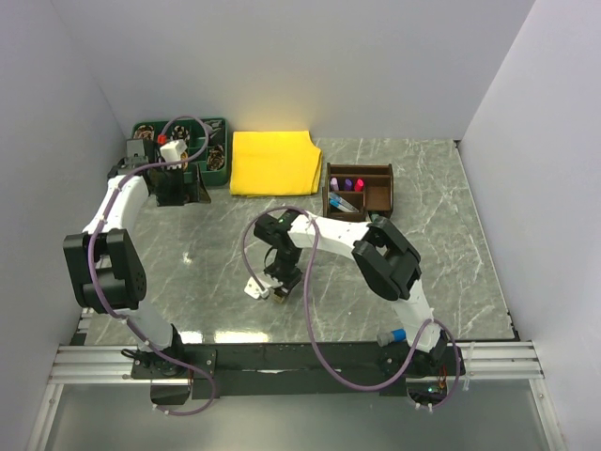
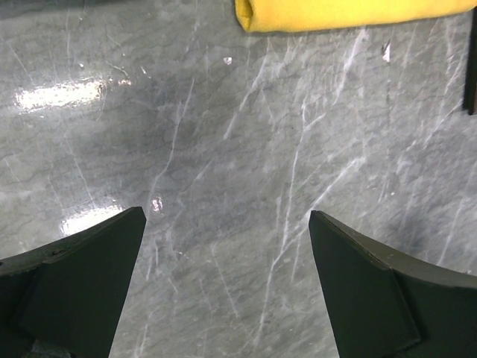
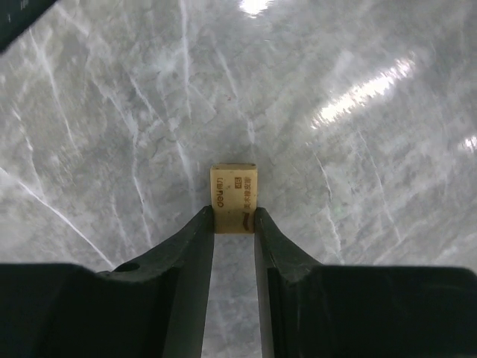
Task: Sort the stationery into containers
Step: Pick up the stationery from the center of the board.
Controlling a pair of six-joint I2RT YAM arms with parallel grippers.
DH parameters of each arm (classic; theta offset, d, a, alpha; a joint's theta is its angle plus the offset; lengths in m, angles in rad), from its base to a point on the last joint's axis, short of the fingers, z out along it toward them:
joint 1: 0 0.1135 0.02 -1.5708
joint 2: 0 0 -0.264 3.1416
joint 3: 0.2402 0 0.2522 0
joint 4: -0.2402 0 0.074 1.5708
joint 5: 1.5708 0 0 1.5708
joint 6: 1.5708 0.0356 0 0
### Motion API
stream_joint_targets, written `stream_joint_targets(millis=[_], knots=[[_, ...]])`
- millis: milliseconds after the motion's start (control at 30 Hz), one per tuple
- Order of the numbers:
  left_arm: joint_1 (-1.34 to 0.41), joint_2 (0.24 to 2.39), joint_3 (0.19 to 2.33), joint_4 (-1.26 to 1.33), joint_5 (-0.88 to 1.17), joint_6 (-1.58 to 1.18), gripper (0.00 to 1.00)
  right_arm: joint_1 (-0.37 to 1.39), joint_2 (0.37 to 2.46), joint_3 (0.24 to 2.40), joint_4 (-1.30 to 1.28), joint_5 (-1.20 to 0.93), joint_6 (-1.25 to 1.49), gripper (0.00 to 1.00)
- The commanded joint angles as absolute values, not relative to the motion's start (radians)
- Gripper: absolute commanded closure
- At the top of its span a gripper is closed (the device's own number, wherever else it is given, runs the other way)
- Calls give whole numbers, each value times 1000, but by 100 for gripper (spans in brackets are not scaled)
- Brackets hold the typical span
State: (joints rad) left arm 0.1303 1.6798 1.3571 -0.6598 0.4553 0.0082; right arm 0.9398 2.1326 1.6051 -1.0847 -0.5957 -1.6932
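Currently right pincer [image 3: 234, 220] narrow, fingertips touching both sides of the tan eraser [image 3: 234, 195], which lies flat on the surface [image 3: 358, 149] and sticks out ahead of the tips. Left pincer [image 2: 223, 246] wide, only surface showing between its fingers; yellow cloth [image 2: 350, 13] well ahead of it. Brown organiser [image 1: 360, 193] with capped pens [image 1: 346, 185] sits well apart from the right pincer.

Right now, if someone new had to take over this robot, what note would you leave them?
Left gripper: open, empty, over bare table near the yellow cloth.
Right gripper: pinching the tan eraser down at the table surface.
Done: several marker pens sit in the wooden organiser.
Left: carry the tan eraser to the wooden organiser, probably into a free compartment.
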Motion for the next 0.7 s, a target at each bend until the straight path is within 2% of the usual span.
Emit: stream_joint_targets(millis=[0,167,200,267,433,600,667], knots=[[130,1687,1434,-649,502,-31,1,893,2036,1629,-1004,-661,-1420,87],[101,1790,1592,-678,529,-23,1,770,1947,1652,-872,-741,-1015,93],[101,1807,1618,-681,537,-25,1,753,1933,1641,-844,-736,-877,96],[100,1865,1698,-693,554,-31,1,720,1867,1574,-758,-710,-774,96],[74,1966,1873,-730,586,-35,1,700,1698,1329,-623,-511,-623,100],[51,2031,1927,-706,666,-80,1,624,1510,1148,-502,-339,-358,100],[51,2046,1914,-672,777,-101,1,572,1438,1074,-447,-235,-237,100]])
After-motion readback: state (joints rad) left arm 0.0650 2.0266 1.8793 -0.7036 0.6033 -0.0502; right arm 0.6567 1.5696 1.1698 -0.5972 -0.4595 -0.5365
